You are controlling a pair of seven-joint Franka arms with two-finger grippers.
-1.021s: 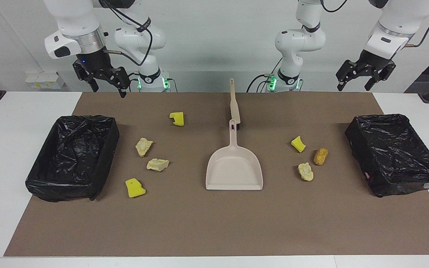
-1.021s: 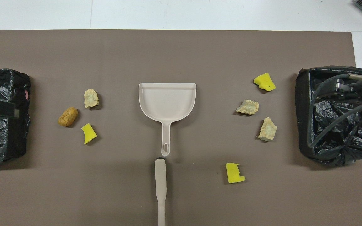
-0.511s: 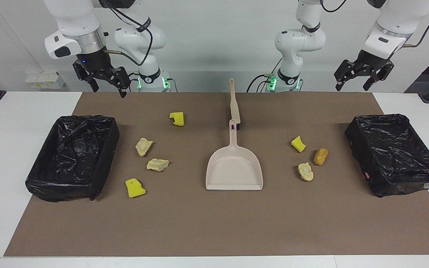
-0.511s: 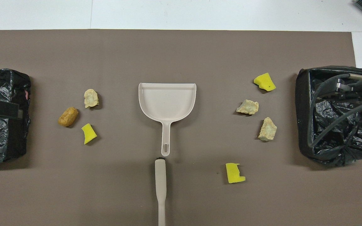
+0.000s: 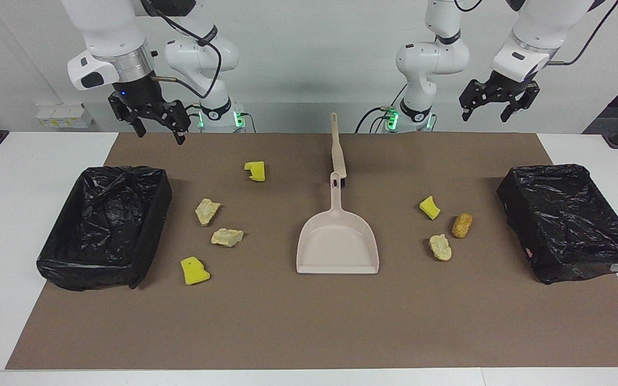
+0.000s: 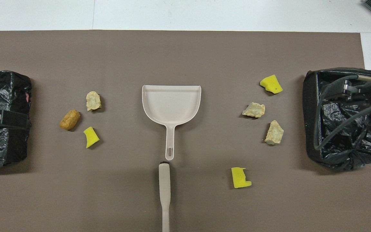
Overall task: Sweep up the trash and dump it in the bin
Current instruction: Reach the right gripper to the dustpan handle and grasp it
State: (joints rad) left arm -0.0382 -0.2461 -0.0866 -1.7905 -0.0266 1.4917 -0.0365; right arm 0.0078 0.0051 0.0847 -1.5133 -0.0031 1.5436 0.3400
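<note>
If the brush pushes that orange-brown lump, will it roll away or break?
The orange-brown lump looks rounded and oblong, so it may well roll or wobble sideways instead of sliding straight. Its surface looks cracked and bready, so it could shed crumbs if pushed hard. It seems small and probably light, so a gentle sweep should move it.

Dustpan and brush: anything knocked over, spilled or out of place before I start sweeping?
Nothing stands out. The dustpan lies flat mid-mat, the brush in line with its handle. Seven scraps lie loose on the mat, none in either bin. Both grippers hang open in the air.
</note>
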